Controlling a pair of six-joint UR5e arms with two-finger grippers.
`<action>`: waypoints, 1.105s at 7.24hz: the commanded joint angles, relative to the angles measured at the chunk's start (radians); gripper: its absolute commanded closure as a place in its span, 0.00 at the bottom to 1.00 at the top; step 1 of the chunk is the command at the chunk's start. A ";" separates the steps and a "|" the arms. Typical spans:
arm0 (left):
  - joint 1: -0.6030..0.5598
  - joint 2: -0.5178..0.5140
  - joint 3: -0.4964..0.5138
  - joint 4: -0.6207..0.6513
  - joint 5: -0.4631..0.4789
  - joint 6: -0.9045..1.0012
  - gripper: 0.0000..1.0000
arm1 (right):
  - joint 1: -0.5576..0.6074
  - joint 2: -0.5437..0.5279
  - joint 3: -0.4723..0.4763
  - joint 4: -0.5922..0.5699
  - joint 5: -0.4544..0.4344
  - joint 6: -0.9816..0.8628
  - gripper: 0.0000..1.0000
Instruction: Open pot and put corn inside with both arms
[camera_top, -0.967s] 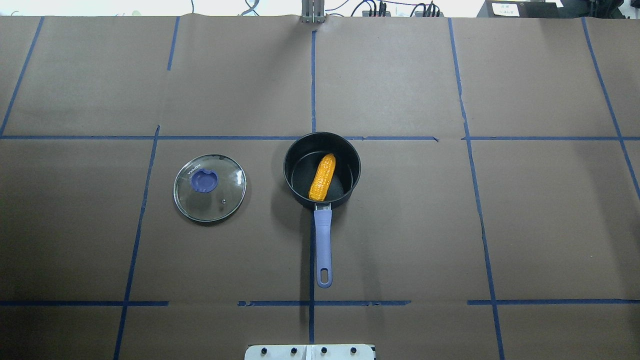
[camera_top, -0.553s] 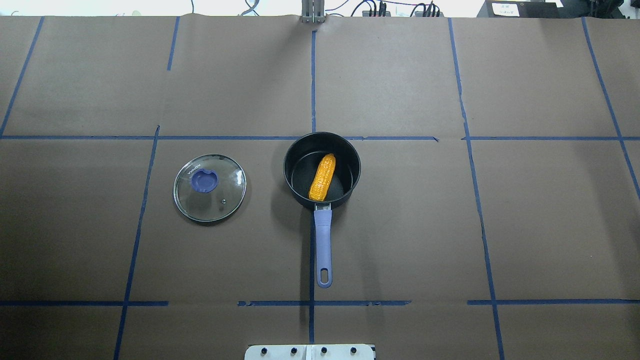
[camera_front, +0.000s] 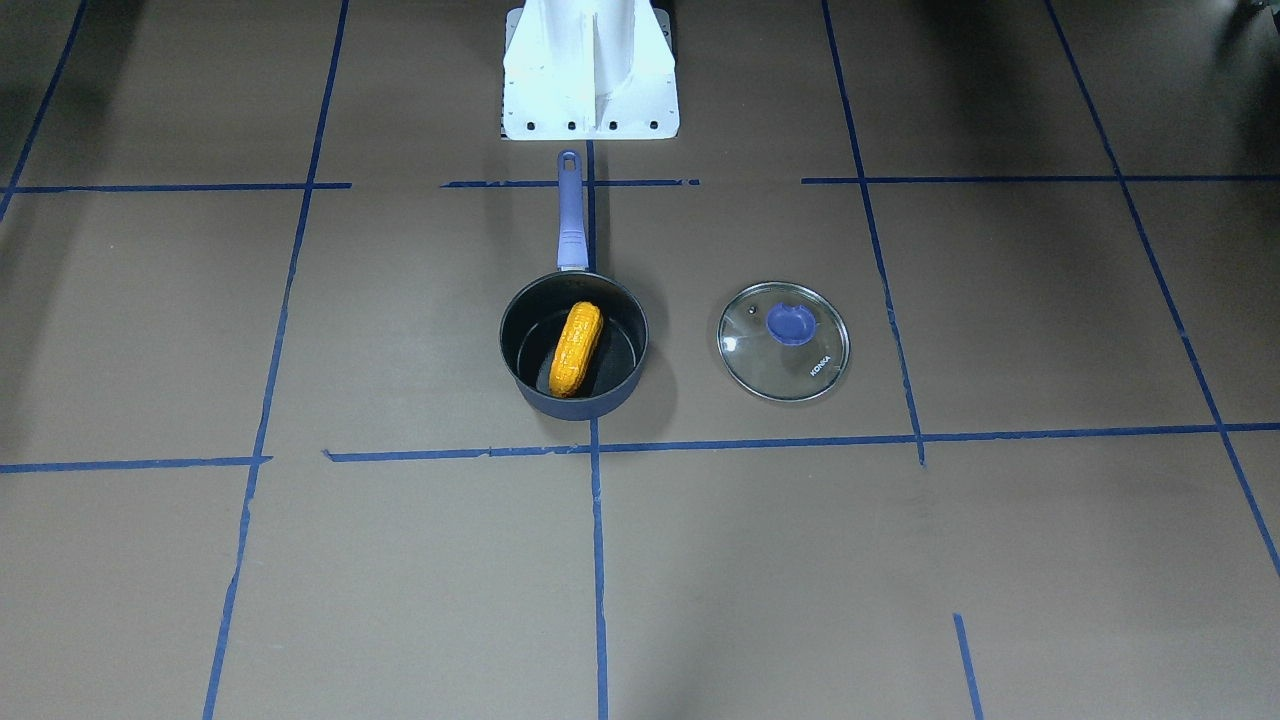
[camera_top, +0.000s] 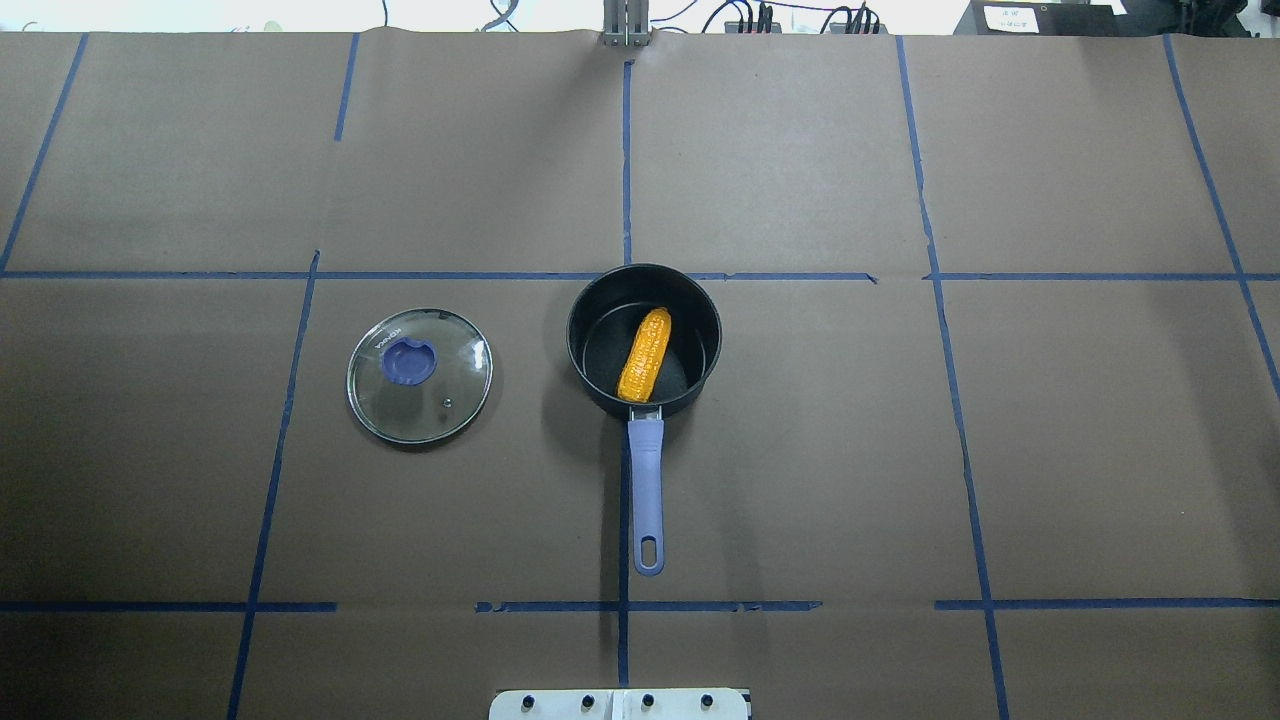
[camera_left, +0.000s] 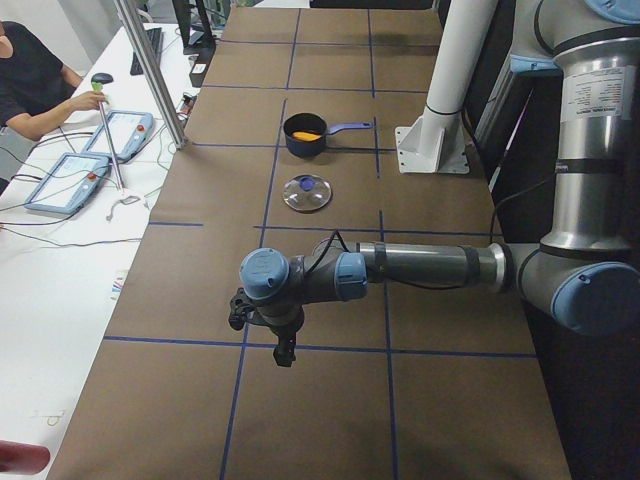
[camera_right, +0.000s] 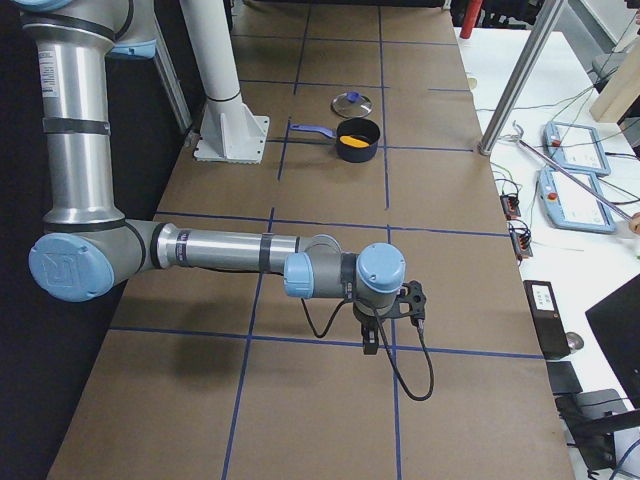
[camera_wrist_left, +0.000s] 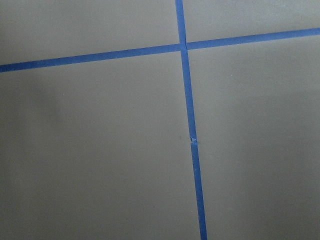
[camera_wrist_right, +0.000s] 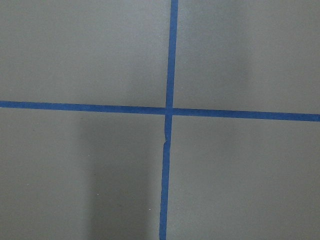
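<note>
On the brown paper-covered table (camera_top: 900, 450), two grey jointed arms hang low at opposite ends. I cannot tell whether the left gripper (camera_left: 283, 348) or right gripper (camera_right: 370, 340) is open or closed. The small navy saucepan (camera_top: 598, 350) stands uncovered with its round glass lid (camera_top: 440, 392) near it and the orange-yellow toy corn cob (camera_top: 645, 355) inside. Little seems at risk, though an arm sweeping inward could clip the long handle and spill the cob.

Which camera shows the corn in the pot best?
The overhead exterior view: the corn lies whole, unobstructed inside the pot. Front-facing shows it similarly; side views only an orange speck; wrist cameras miss it.
</note>
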 joint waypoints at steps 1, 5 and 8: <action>0.000 -0.005 -0.003 -0.010 0.000 -0.086 0.00 | 0.000 0.001 0.000 0.000 0.000 0.000 0.00; 0.000 -0.005 0.004 -0.030 0.000 -0.088 0.00 | 0.000 0.001 0.000 0.000 0.000 0.000 0.00; 0.000 -0.005 0.004 -0.030 0.000 -0.088 0.00 | 0.000 0.001 0.002 0.000 0.000 0.002 0.00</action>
